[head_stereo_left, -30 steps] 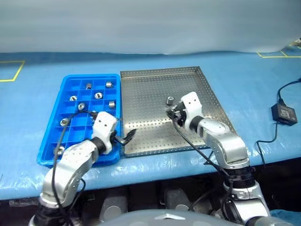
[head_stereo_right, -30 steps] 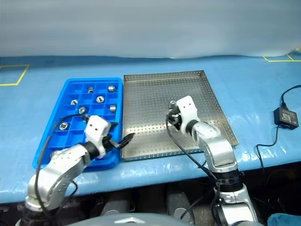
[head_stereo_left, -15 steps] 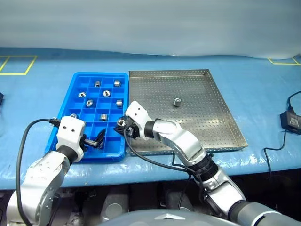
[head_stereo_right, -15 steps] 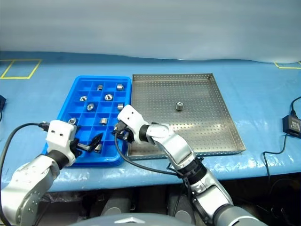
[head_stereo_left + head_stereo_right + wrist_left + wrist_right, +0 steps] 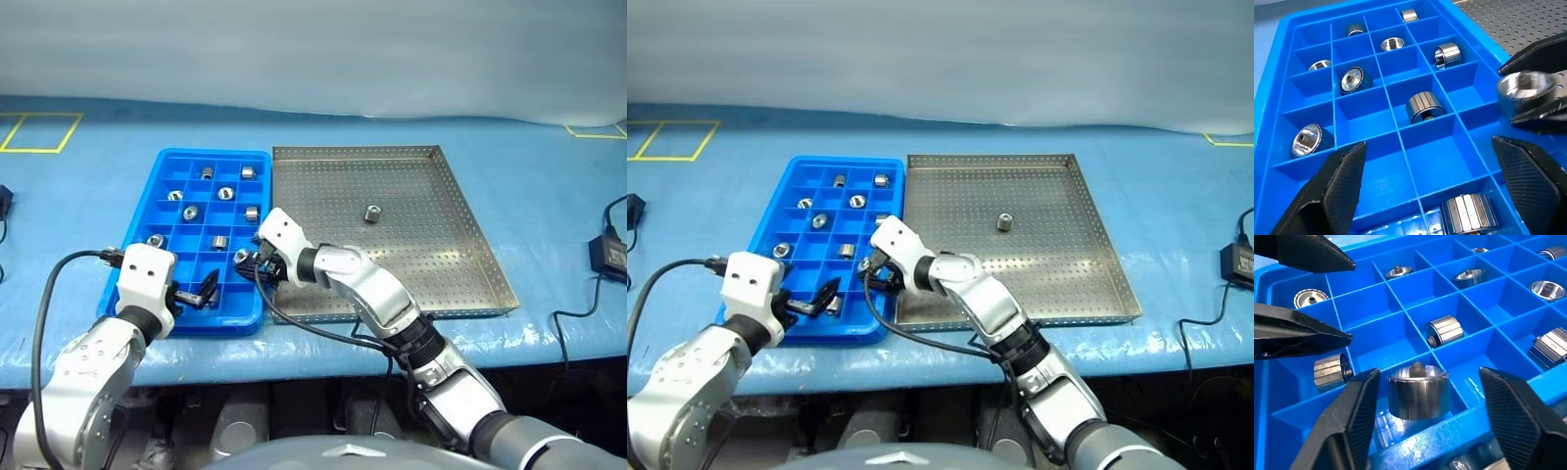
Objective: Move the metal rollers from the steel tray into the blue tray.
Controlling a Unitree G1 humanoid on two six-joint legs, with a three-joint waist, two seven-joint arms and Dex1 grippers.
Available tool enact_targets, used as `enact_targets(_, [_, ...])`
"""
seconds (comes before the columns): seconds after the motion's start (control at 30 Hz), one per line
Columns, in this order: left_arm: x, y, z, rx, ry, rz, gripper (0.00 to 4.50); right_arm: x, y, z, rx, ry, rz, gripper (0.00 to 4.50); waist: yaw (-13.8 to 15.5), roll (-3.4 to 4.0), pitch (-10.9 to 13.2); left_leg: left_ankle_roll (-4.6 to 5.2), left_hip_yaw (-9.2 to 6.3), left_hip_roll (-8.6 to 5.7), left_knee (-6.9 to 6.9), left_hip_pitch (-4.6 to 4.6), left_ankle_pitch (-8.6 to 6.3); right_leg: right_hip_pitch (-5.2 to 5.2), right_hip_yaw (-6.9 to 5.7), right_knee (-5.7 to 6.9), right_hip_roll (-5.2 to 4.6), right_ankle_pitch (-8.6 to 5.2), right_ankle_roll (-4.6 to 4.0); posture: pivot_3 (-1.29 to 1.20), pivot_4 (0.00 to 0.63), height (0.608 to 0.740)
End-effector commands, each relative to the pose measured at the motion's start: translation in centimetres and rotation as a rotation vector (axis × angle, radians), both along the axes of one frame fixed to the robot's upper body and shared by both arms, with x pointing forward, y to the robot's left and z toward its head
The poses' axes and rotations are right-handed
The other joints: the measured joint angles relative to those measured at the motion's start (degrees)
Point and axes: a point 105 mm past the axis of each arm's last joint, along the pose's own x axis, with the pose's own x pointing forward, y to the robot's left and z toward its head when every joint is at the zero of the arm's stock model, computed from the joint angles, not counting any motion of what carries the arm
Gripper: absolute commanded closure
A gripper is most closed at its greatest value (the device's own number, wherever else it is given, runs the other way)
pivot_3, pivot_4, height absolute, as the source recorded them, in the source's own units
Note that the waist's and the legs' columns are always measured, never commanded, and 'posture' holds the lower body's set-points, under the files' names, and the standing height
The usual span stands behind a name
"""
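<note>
The blue tray (image 5: pixel 211 153) lies left of the steel tray (image 5: pixel 460 245) and holds several metal rollers (image 5: pixel 1423 107) in separate compartments. One roller (image 5: pixel 371 211) stands alone on the steel tray's perforated floor. My right gripper (image 5: pixel 1428 374) hangs over the blue tray's near right corner, open. A blurred roller (image 5: pixel 1419 391) sits loose between its fingers, just above a compartment, touching neither finger. My left gripper (image 5: pixel 1427 142) hovers open and holding nothing over the blue tray's near edge, facing the right one. Another roller (image 5: pixel 1467 214) lies in the compartment under it.
A black adapter (image 5: pixel 607 250) with its cable lies on the blue table cover at the far right. Yellow tape marks (image 5: pixel 24 132) are at the far left. The table's front edge runs just in front of both trays' near rims.
The right arm swung from the steel tray to the blue tray with a roller, and its fingers have now opened and let go of it. The left arm drew back left early on. The camera shifted.
</note>
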Motion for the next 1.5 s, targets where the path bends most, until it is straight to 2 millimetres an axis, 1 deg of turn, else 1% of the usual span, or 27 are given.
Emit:
enact_targets(0.03, [0.3, -1.0, 0.8, -0.019, -0.036, -0.043, 0.00, 0.3, -0.6, 2.4, 0.076, -0.067, -0.035, 0.64, 0.04, 0.00, 0.00, 0.00, 0.00, 0.00, 0.00, -0.01, 0.00, 0.00, 0.00, 0.00, 0.00, 0.00, 0.00, 0.20, 0.150, 0.740])
enact_targets(0.13, [0.7, -1.7, 0.6, -0.035, -0.032, -0.077, 0.00, 0.8, -2.0, 3.4, 0.112, -0.086, -0.097, 0.64, 0.08, 0.01, 0.00, 0.00, -0.02, -0.01, 0.02, -0.03, 0.00, -0.01, -0.01, 0.00, 0.00, 0.00, 0.00, 0.16, 0.150, 0.740])
enact_targets(0.2, [1.2, -2.4, 0.6, -0.048, -0.035, -0.107, 0.00, 0.9, -3.4, 4.2, 0.138, -0.097, -0.144, 0.64, -0.11, 0.00, 0.00, 0.00, -0.01, -0.01, 0.03, -0.03, 0.00, 0.00, -0.01, -0.02, -0.01, -0.01, 0.02, 0.14, 0.150, 0.740])
enact_targets(0.33, [3.2, -4.2, 0.9, -0.090, -0.059, -0.191, 0.00, 1.9, -8.4, 5.0, 0.130, -0.142, -0.350, 0.64, -0.57, 0.01, 0.01, 0.00, -0.02, -0.03, 0.05, -0.06, 0.00, -0.01, -0.02, -0.02, -0.02, -0.01, 0.02, 0.03, 0.150, 0.740])
enact_targets(0.43, [5.4, -6.2, 1.3, -0.115, -0.076, -0.266, 0.00, 2.0, -11.8, 5.0, 0.085, -0.173, -0.494, 0.64, -1.38, 0.02, 0.01, 0.00, 0.04, -0.10, 0.08, -0.06, 0.00, 0.00, 0.00, -0.02, 0.00, 0.00, 0.02, -0.07, 0.150, 0.740])
enact_targets(0.53, [7.6, -8.5, 1.7, -0.127, -0.085, -0.342, 0.00, 1.6, -14.2, 4.4, 0.047, -0.170, -0.597, 0.64, -2.93, 0.03, 0.00, 0.01, 0.17, -0.38, 0.06, -0.07, 0.00, 0.00, 0.04, -0.01, -0.01, 0.03, 0.02, -0.13, 0.150, 0.740])
enact_targets(0.6, [9.2, -10.1, 1.8, -0.124, -0.083, -0.398, 0.00, 0.9, -15.1, 3.9, 0.027, -0.160, -0.638, 0.64, -4.19, 0.03, -0.01, 0.01, 0.17, -0.42, 0.06, -0.10, 0.00, -0.01, 0.06, 0.00, 0.03, 0.05, 0.04, -0.19, 0.150, 0.740])
enact_targets(0.7, [11.3, -11.9, 2.3, -0.136, -0.082, -0.460, 0.00, -0.5, -15.2, 2.7, -0.005, -0.134, -0.637, 0.64, -6.31, 0.05, -0.02, 0.04, 0.18, -0.43, 0.05, -0.11, -0.01, -0.02, 0.14, 0.00, 0.05, 0.11, 0.12, -0.24, 0.150, 0.740])
enact_targets(0.83, [13.6, -13.6, 2.3, -0.113, -0.073, -0.495, 0.00, -2.2, -14.6, 1.5, -0.031, -0.107, -0.609, 0.64, -9.38, 0.07, -0.03, 0.09, 0.15, -0.45, 0.05, -0.11, -0.04, -0.05, 0.26, -0.01, 0.06, 0.25, 0.46, -0.31, 0.150, 0.740])
enact_targets(0.97, [15.8, -14.8, 2.2, -0.106, -0.048, -0.473, 0.00, -2.8, -14.6, 1.2, -0.045, -0.110, -0.636, 0.64, -12.28, 0.07, -0.03, 0.11, 0.09, -0.47, 0.12, -0.12, -0.04, -0.05, 0.39, -0.01, 0.08, 0.20, 0.73, -0.36, 0.150, 0.740])
enact_targets(1.07, [17.1, -15.6, 1.2, -0.104, -0.006, -0.454, 0.00, -3.0, -15.1, 1.3, -0.043, -0.116, -0.667, 0.64, -14.41, 0.06, -0.03, 0.16, 0.11, -0.51, 0.17, -0.12, -0.04, -0.03, 0.47, -0.03, 0.07, 0.25, 0.88, -0.40, 0.150, 0.740])
enact_targets(1.2, [18.4, -15.6, -0.5, -0.087, 0.055, -0.388, 0.00, -3.3, -15.5, 1.0, -0.058, -0.119, -0.704, 0.64, -17.54, 0.06, -0.03, 0.20, 0.14, -0.55, 0.13, -0.11, -0.07, -0.03, 0.59, -0.03, 0.07, 0.24, 1.00, -0.42, 0.150, 0.740])
enact_targets(1.33, [19.3, -15.1, -2.3, -0.033, 0.108, -0.323, 0.00, -3.6, -15.4, 0.7, -0.053, -0.107, -0.720, 0.64, -20.30, 0.05, -0.02, 0.22, 0.18, -0.55, 0.08, -0.11, -0.08, -0.08, 0.69, -0.02, 0.08, 0.20, 1.10, -0.44, 0.150, 0.740])
enact_targets(1.5, [19.9, -14.4, -3.3, 0.007, 0.125, -0.261, 0.00, -3.8, -15.5, 0.4, -0.057, -0.094, -0.737, 0.64, -22.77, 0.05, -0.02, 0.24, 0.23, -0.49, 0.08, -0.05, -0.09, -0.05, 0.83, -0.01, 0.05, 0.22, 1.20, -0.44, 0.150, 0.740])
